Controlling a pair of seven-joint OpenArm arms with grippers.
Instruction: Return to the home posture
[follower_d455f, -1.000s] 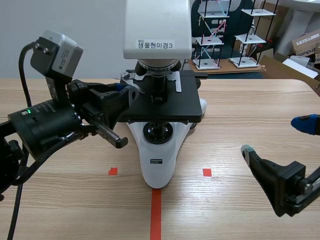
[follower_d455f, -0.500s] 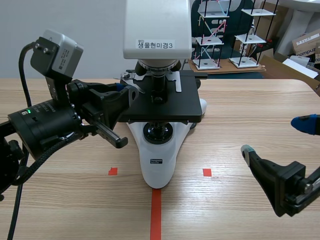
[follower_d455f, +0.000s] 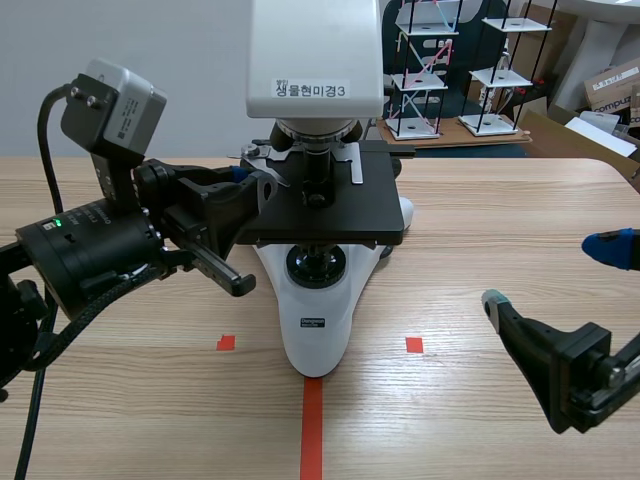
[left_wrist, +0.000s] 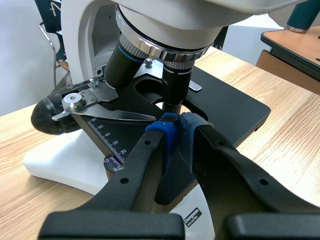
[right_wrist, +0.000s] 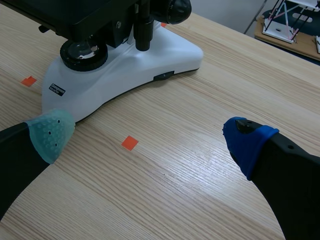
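1. Hovering low over the light wooden counter (right_wrist: 200, 175) on the robot's right side, the right tool (right_wrist: 147, 137) was released. Its grey-green pad and its blue pad stood wide apart with nothing between them.
2. An orange-red tape square (right_wrist: 130, 143) showed on the counter under the gap between those fingers. The grey-green pad was near the front of the microscope's white base, but apart from it.
3. The left arm came in from the left at stage height, with a grey box-shaped wrist camera (follower_d455f: 112, 105) mounted above it. The left tool (left_wrist: 180, 136) was clenched, its blue pad and its grey pad pressed together with nothing visible between them.
4. Those pads were at the near edge of the flat black stage (left_wrist: 225, 105), beside the white ruler scale (left_wrist: 107, 140) and just below the black objective lenses (left_wrist: 130, 60). Whether the pads touched the stage could not be told.
5. The white-and-black microscope (follower_d455f: 315, 330) stood upright at the middle of the counter. Its base sat at the far end of the long orange-red tape line (follower_d455f: 312, 430), between two small tape squares.
6. Beyond the counter's far edge stood white wire racks (follower_d455f: 420, 60) and a brown cardboard box (follower_d455f: 610, 85).
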